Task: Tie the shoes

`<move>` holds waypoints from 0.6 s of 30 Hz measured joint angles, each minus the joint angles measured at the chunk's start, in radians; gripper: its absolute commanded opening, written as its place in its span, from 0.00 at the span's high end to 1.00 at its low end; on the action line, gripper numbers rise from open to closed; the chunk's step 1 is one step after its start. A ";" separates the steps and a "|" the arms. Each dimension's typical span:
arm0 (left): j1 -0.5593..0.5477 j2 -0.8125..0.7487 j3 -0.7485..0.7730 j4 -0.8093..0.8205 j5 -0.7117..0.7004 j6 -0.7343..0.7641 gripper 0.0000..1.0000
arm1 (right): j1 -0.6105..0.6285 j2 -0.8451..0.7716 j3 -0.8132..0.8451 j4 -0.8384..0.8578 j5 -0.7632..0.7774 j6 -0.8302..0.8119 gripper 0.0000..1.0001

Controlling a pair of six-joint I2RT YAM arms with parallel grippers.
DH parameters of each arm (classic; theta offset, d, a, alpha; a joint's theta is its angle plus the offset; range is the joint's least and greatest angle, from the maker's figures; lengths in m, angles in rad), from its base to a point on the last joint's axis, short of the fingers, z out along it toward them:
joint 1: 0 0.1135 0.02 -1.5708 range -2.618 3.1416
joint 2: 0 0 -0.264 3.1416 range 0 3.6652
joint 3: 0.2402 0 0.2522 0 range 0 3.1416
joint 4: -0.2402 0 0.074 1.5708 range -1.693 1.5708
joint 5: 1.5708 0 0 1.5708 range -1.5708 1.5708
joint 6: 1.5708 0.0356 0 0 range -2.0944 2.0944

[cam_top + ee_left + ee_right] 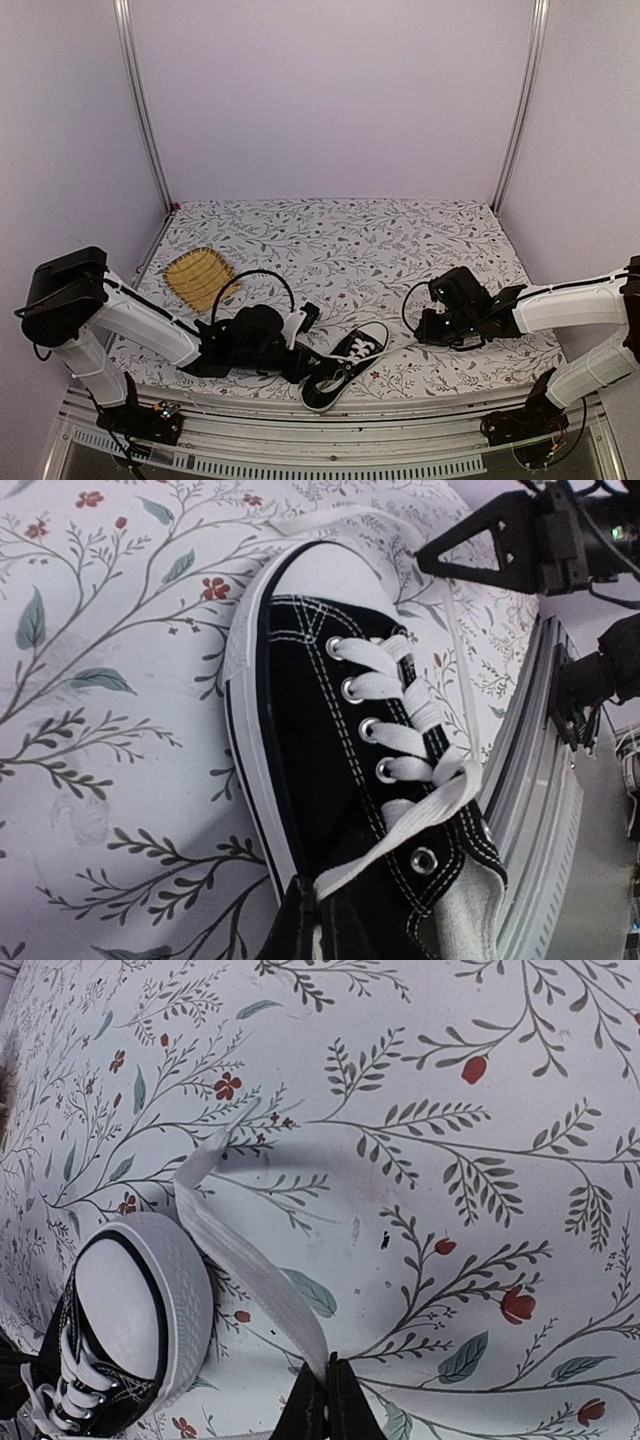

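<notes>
- From above, the black sneaker [345, 365] is lying on the flowered cloth [400, 240] near the front edge, between the two arms, with its toe pointing away and to the right. The left gripper [305, 362] is hovering right at the heel end. The right gripper [420, 332] is sitting out beyond the toe, apart from the shoe. A yellow mat [198, 277] is lying further off to the left.
- In the left wrist view, the sneaker is filling the frame just ahead of the fingertips [298, 920]. They are pressed together, pinching a white lace [400, 830] that is running up to the eyelets.
- In the right wrist view, the toe cap is showing low on the left. The right fingers [312, 1410] are squeezed tight, nipping a second lace [250, 1270] that is trailing flat across the cloth beside the toe.
</notes>
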 measured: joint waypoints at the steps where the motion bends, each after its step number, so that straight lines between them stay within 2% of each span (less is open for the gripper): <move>1: -0.006 0.002 0.000 0.001 0.003 -0.003 0.91 | 0.000 0.000 0.000 0.004 0.000 0.000 0.98; 6: -0.013 0.003 0.002 0.005 0.007 0.006 0.65 | 0.000 0.000 0.001 0.027 -0.007 -0.008 0.98; 8: -0.013 -0.002 0.006 -0.008 0.006 0.035 0.59 | 0.000 0.000 0.003 0.032 -0.011 -0.012 0.98; 14: -0.013 -0.034 0.060 -0.084 -0.006 0.171 0.59 | -0.003 0.001 0.004 0.049 -0.025 -0.025 0.98; 18: -0.013 -0.033 0.117 -0.133 0.002 0.272 0.65 | -0.003 0.001 0.004 0.058 -0.032 -0.027 0.98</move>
